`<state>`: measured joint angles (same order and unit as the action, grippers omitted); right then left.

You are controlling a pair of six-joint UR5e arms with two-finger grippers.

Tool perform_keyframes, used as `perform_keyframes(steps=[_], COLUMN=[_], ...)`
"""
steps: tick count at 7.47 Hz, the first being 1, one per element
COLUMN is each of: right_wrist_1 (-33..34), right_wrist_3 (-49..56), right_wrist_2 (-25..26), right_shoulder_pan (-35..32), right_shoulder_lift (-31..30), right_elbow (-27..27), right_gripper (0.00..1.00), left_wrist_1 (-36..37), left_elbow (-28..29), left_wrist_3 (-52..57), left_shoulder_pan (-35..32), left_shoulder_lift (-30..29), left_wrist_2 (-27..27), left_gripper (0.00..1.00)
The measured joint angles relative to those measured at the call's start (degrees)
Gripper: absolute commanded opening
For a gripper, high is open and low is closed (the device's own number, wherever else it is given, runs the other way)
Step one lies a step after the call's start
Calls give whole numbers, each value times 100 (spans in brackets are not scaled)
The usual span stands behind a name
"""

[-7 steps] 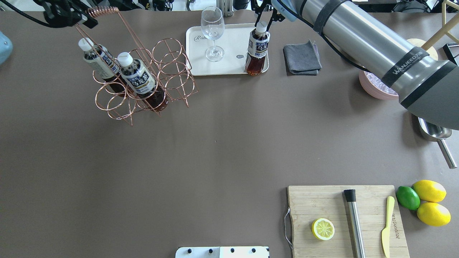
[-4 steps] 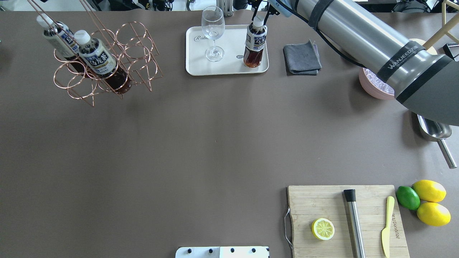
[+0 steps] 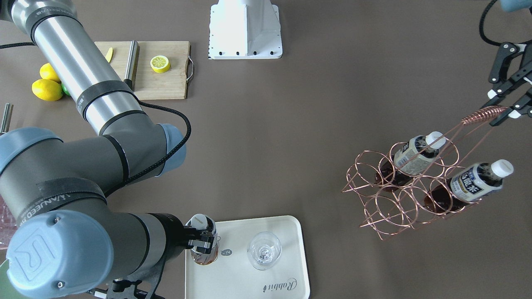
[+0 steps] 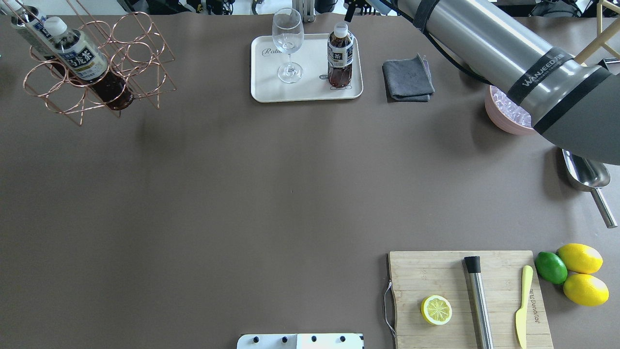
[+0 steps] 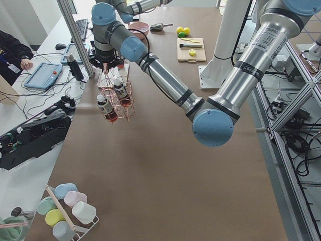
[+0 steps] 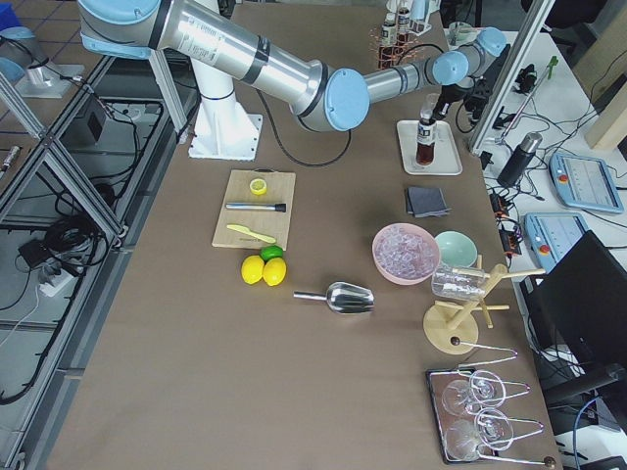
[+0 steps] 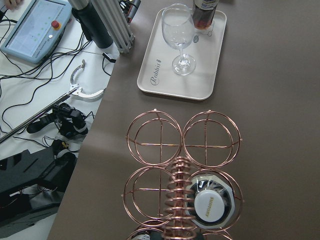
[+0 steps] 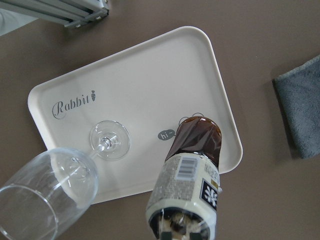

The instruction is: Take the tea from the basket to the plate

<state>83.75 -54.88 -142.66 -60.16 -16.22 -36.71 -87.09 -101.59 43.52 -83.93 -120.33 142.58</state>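
Observation:
One tea bottle stands upright on the cream plate, at its right end beside a wine glass. In the front view my right gripper hovers over this bottle. Its fingers are nearly shut, and the white cap shows free in the overhead view. My left gripper is shut on the twisted handle of the copper wire basket. The basket hangs tilted in the air at the table's far left. Two more tea bottles lie slanted in its rings.
A wine glass shares the plate with the tea. A grey cloth, a pink bowl of ice and a metal scoop lie to the right. A cutting board with a lemon half, and whole lemons, sit near right.
The left arm carried the hanging basket further left and toward the far edge. The right gripper stood the tilted bottle upright on the plate and came off its cap.

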Motion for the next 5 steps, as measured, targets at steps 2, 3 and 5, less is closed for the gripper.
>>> perform_keyframes(steps=[2,3,5], right_wrist_1=[-29,-32,-17], right_wrist_3=[29,35,48], right_wrist_2=[87,110,130], right_shoulder_pan=[-4,-4,-11], right_shoulder_lift=[1,2,5], right_elbow=[27,30,21], right_gripper=[0,0,0], left_wrist_1=[-14,-30,-303], left_elbow=[380,578,1147], left_wrist_3=[720,927,1205], left_shoulder_pan=[-90,-85,-49], left_shoulder_lift=[-165,-315,-631], left_wrist_2=[-326,-525,-724], left_gripper=[0,0,0])
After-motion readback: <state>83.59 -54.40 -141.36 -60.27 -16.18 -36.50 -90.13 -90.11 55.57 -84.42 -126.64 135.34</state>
